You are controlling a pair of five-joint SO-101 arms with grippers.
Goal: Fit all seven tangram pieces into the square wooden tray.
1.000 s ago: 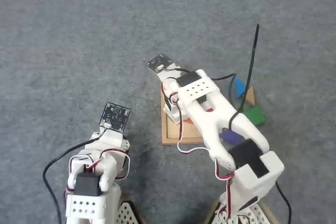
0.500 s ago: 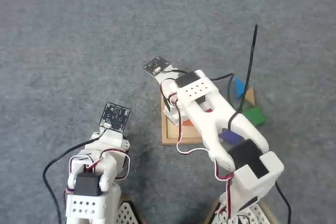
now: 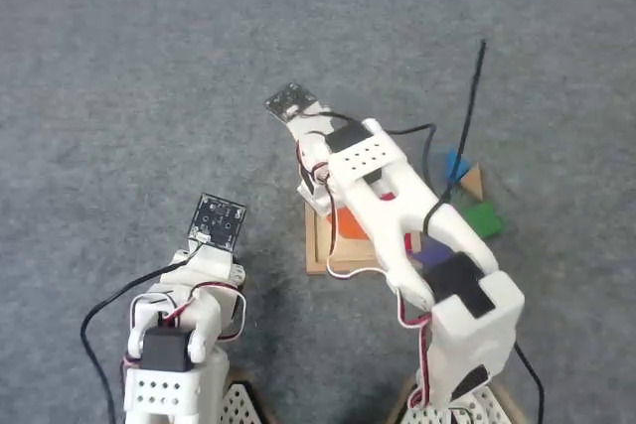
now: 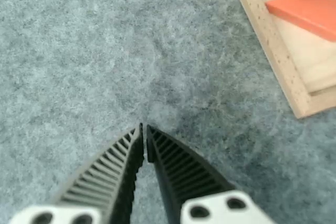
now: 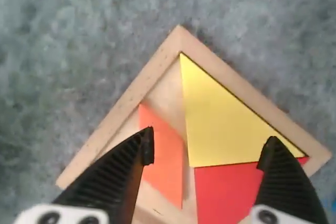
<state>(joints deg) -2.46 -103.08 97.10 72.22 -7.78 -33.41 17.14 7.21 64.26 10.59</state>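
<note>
The square wooden tray (image 3: 316, 257) lies in front of the right arm (image 3: 383, 181), which stretches over it. In the right wrist view my right gripper (image 5: 207, 153) is open above the tray's corner (image 5: 178, 31), with nothing between its fingers. Below it a yellow triangle (image 5: 220, 121), an orange piece (image 5: 165, 163) and a red piece (image 5: 226, 195) lie in the tray. The orange piece (image 3: 350, 222) shows beside the arm. Blue (image 3: 455, 163), green (image 3: 484, 217) and purple (image 3: 434, 257) pieces lie at the tray's right side. My left gripper (image 4: 144, 129) is shut over the carpet, left of the tray (image 4: 273, 45).
Grey carpet covers the table all around. A black cable (image 3: 467, 126) rises over the tray's right part. The left arm (image 3: 189, 315) stands at the near left, with open carpet to the left and behind the tray.
The right arm has swung a little left and farther out over the tray's far-left corner, uncovering more of the orange piece. The left arm has not moved.
</note>
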